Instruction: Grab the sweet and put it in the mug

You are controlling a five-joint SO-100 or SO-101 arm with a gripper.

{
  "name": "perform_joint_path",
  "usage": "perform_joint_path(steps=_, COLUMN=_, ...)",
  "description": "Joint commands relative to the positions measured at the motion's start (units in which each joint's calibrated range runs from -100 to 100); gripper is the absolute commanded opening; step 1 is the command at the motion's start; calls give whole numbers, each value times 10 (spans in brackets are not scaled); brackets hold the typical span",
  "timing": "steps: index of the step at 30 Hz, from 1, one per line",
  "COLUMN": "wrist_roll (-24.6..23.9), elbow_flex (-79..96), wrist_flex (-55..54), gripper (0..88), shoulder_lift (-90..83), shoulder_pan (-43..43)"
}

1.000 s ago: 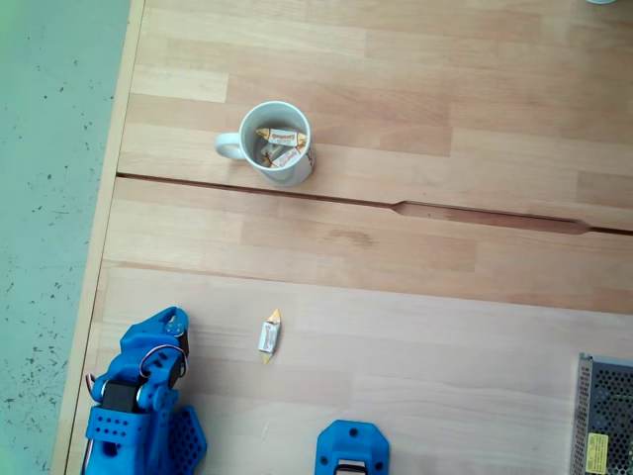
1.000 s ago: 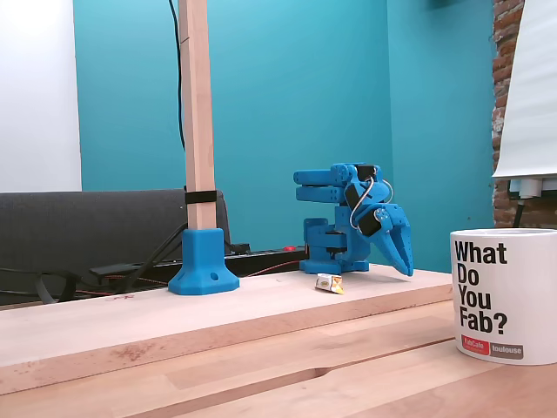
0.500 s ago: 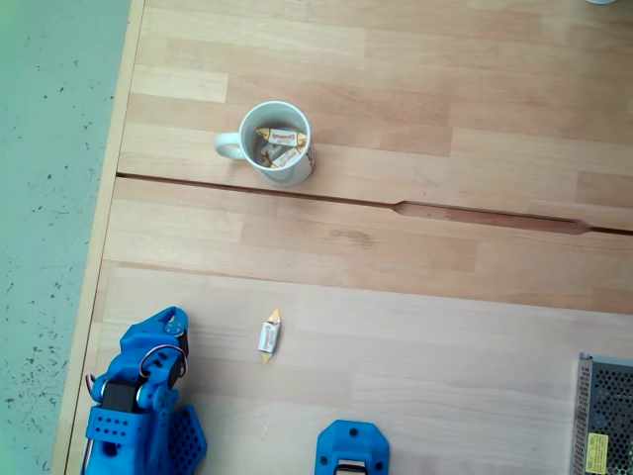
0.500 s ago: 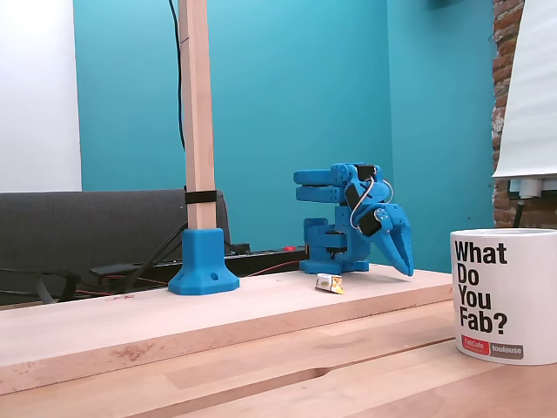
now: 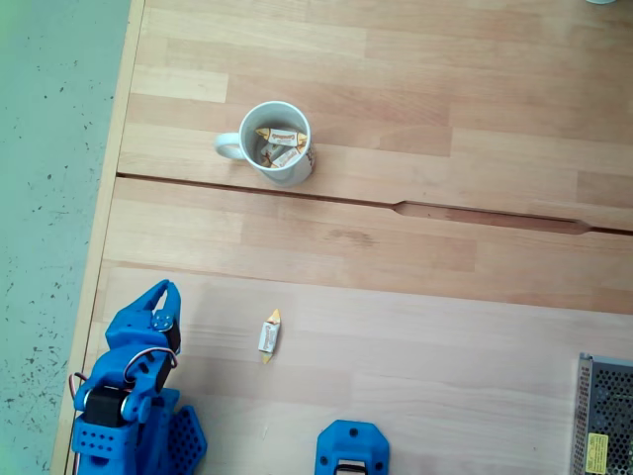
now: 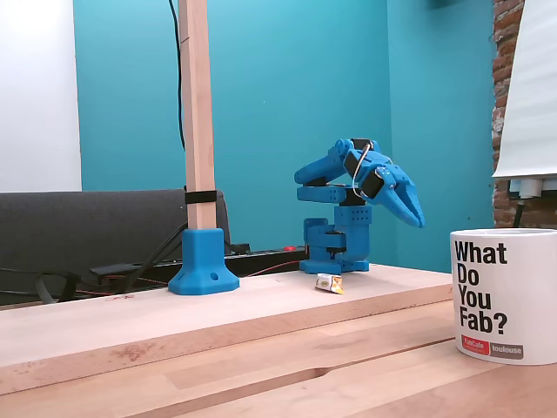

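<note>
Mug (image 6: 505,296) print: "What Do You Fab?"; gripper (image 5: 161,290) slightly open, empty; sweet (image 5: 268,335) on table

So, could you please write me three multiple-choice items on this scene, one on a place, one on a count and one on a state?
1. Where does the loose sweet lie in the top-down fixed view?
A. inside the mug
B. on the table, right of the gripper
C. on the floor

2. How many mugs stand on the table?
A. one
B. two
C. three

3. What is the gripper doing?
A. pinching the sweet
B. resting inside the mug
C. raised above the table, holding nothing

Answers: 1 B, the sweet sits on bare wood to the right of the gripper, apart from it. 2 A, a single white mug shows, with wrapped sweets already inside. 3 C, in the side-on fixed view the gripper hangs in the air, well above the sweet.
</note>
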Motion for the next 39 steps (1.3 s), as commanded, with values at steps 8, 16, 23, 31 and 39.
perform_joint_path(steps=8, wrist_roll=0, elbow_flex=-185, wrist_flex=218, gripper=15, shoulder_lift=2, shoulder_pan=7)
perform_joint_path(steps=16, wrist_roll=2, elbow_flex=-181, wrist_flex=278, gripper=15, shoulder_lift=2, shoulder_pan=104)
perform_joint_path(steps=23, wrist_roll=43, elbow_flex=-175, wrist_flex=272, gripper=15, shoulder_lift=5, shoulder_pan=195)
perform_joint_path(steps=31, wrist_roll=76, elbow_flex=-227, wrist_flex=273, gripper=15, shoulder_lift=16, shoulder_pan=239)
perform_joint_path(steps=39, wrist_roll=75, elbow_flex=-239, wrist_flex=290, gripper=15, shoulder_lift=148, shoulder_pan=240)
